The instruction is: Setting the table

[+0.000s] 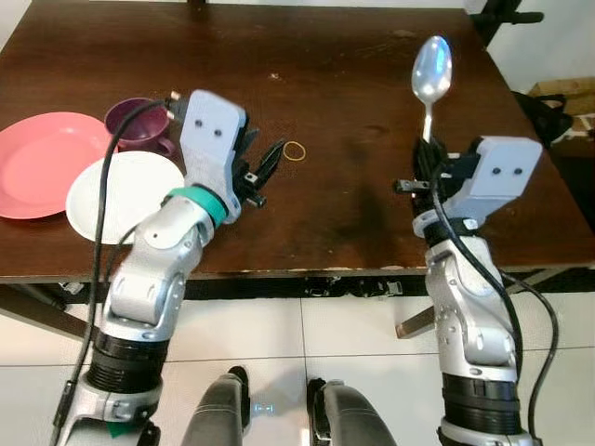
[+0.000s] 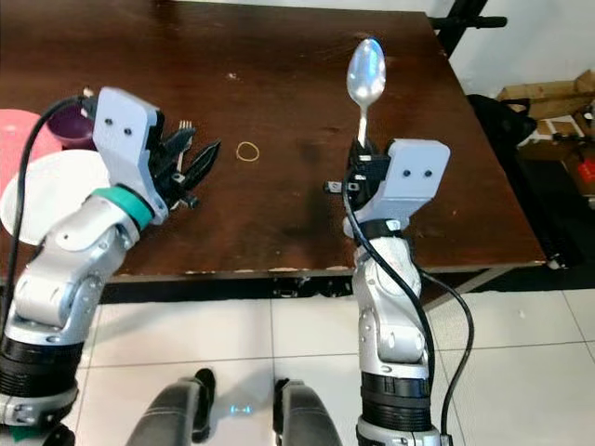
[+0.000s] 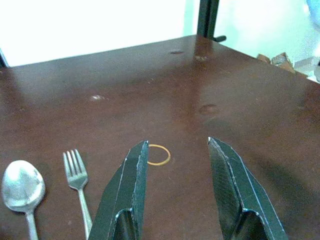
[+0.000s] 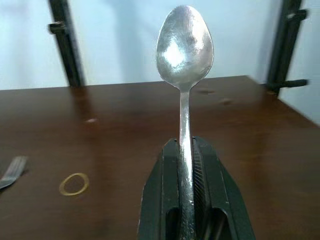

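Observation:
My right gripper [image 1: 427, 149] is shut on the handle of a silver spoon [image 1: 432, 67] and holds it upright above the right half of the dark wooden table [image 1: 353, 200], bowl uppermost. The right wrist view shows the spoon [image 4: 184, 50] clamped between the two fingers. My left gripper [image 3: 177, 145] hovers open and empty over the table's left-middle part. Just beside its fingers lie a fork [image 3: 77, 180] and a second spoon [image 3: 22, 187] flat on the wood. A white plate [image 1: 125, 195] sits near the front edge to the left.
A pink plate [image 1: 42, 163] lies at the far left, partly under the white one. A purple cup [image 1: 138, 123] stands behind them. A yellow rubber band [image 1: 296, 150] lies mid-table. White tiled floor [image 1: 335, 344] runs below the table's front edge.

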Robot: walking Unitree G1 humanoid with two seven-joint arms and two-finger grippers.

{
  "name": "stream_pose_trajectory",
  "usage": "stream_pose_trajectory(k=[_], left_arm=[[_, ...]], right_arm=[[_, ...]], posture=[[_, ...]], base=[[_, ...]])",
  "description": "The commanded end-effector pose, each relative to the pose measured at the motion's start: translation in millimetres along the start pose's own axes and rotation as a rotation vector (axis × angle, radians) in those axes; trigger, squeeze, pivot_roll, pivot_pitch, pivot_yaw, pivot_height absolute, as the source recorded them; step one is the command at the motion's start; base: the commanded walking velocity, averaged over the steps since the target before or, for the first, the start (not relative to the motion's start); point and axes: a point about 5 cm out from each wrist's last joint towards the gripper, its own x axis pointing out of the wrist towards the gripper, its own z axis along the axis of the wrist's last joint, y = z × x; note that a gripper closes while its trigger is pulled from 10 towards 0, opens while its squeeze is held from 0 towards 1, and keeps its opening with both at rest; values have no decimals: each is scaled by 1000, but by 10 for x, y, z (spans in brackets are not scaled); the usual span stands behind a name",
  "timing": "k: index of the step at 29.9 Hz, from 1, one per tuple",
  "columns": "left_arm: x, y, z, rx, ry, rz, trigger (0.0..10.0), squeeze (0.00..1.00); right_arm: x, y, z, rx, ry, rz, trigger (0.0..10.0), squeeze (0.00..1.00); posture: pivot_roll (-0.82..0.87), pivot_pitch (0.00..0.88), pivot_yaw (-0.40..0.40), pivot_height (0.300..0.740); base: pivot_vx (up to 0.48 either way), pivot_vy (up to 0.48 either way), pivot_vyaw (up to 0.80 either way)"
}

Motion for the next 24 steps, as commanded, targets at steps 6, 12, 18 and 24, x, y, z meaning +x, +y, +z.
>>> stream_pose_trajectory(k=[6, 12, 18, 24], left_arm=[[39, 65, -102, 6, 16, 95, 10000, 0], [74, 66, -106, 22, 2, 107, 10000, 0], [101, 50, -94, 36, -16, 100, 10000, 0], [109, 49, -95, 36, -22, 98, 10000, 0]], right_arm=[[74, -117, 113, -26, -33, -61, 10000, 0], [85, -118, 121, -32, -36, -75, 10000, 0], [94, -124, 112, -41, -30, -80, 10000, 0], [93, -134, 101, -42, -24, -86, 10000, 0]], posture=[[-9, 55, 20, 740], [-13, 48, 16, 740], [-15, 47, 18, 740], [-19, 47, 19, 740]], base=[[0, 0, 0], [0, 0, 0], [-295, 0, 0], [-303, 0, 0]])
